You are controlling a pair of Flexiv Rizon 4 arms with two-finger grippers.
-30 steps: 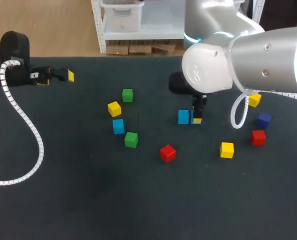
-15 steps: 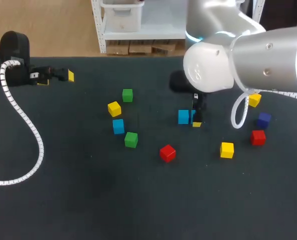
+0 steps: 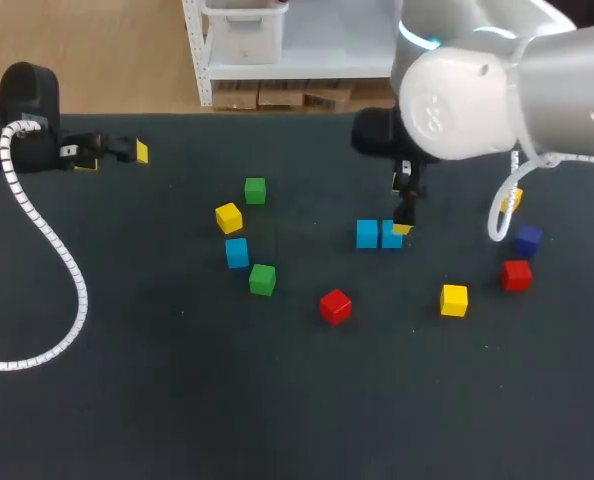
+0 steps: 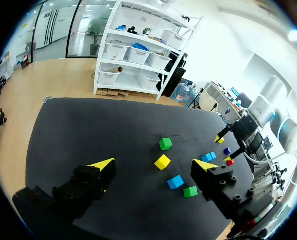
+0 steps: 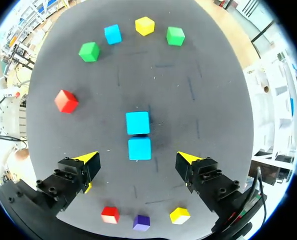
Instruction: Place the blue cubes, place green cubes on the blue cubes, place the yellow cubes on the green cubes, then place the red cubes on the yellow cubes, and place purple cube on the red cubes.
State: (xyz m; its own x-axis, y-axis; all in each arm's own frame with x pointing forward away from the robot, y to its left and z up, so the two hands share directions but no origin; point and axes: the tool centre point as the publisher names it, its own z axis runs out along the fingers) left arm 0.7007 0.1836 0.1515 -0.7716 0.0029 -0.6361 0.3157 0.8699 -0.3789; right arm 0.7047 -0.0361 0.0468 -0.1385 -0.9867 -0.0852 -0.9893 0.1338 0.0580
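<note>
Your right arm is pulling up and away. A second ago its fingers were down at the table against a blue cube, and now the right gripper [image 5: 137, 160] is hanging above with its fingers spread wide and nothing between them. That released blue cube [image 3: 390, 239] is sitting on the table [image 3: 177, 400], just beside the second blue cube [image 3: 367, 234]. The two are lining up side by side near the middle, and you cannot tell whether they are touching. The third blue cube [image 3: 237, 252] is lying well apart to your left, between a yellow cube [image 3: 228, 216] and a green cube [image 3: 262, 279]. Another green cube [image 3: 255, 190] is sitting farther back.

You are seeing one red cube [image 3: 335, 306] nearer you than the blue pair. To your right, a second yellow cube [image 3: 454, 299], a second red cube [image 3: 516, 274] and the purple cube [image 3: 528, 239] are lying loose. A third yellow cube [image 3: 510, 200] is peeking out behind the right arm's cable. Nothing is stacked.

Your left gripper [image 4: 153, 163] is staying at the far left of the table, its fingers wide apart and holding nothing.
</note>
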